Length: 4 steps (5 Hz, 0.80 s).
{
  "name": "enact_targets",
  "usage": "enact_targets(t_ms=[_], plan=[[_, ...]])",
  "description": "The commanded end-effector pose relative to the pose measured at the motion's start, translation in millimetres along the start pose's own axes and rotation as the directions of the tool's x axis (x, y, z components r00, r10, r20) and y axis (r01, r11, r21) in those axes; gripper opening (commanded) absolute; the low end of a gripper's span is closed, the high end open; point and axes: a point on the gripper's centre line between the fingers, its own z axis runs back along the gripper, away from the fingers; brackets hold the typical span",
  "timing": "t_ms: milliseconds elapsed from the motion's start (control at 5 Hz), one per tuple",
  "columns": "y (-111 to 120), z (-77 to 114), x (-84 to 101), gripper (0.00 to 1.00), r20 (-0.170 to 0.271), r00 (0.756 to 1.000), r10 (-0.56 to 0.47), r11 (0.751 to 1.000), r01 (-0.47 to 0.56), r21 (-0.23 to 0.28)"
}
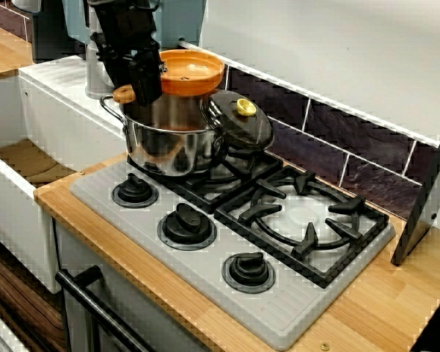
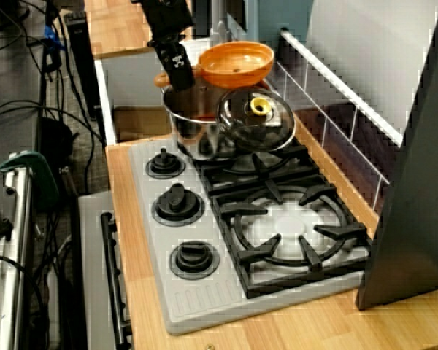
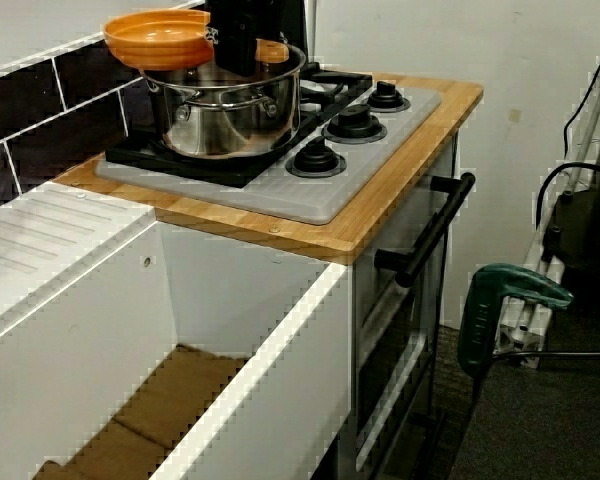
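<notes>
Arm's black gripper point(image 1: 146, 89) hangs tips-down over the rim of the shiny steel two-handled pot point(image 1: 169, 143), w/ tips at approx. rim level. Finger gap: can't tell. In the close view, the high view and the sink-side view alike the fingers read as one dark mass, so wide or narrow isn't visible, but they pinch the bowl's handle. Just beside the fingers, on their wall side, sits the shallow orange plastic bowl point(image 1: 194, 70), tilted and held up over the pot by its handle, in the gripper. On the fingers' other side, toward the dials, the end of the bowl's orange handle sticks out of the gripper. Past the bowl, further from the fingers, a black glass lid w/ gold knob point(image 1: 238, 121) leans tilted against the pot's side. The pot stands on the black grate point(image 1: 205, 183) of the grey hob point(image 1: 205, 275), w/ three black dials point(image 1: 186, 225) below and in front of the fingers, well apart. Handling, as a judgement: the bowl is prob. light, stiff, thin-walled, smooth so a bit slippery, not fragile. Best hold would be the pinch across its handle, as now.
</notes>
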Motion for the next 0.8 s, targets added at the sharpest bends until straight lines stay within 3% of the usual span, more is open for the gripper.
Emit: enact_targets(t_ms=[0,200,600], plan=[[-1.8,5.9,-0.8,0.0,0.027,1.0,-0.014,1.0,0.013,0.022],[-2.2,6.4,-1.9,1.0,0.025,1.0,-0.014,1.0,0.014,0.026],[0.7,9.3,2.4,1.0,0.019,1.0,-0.009,1.0,0.009,0.028]])
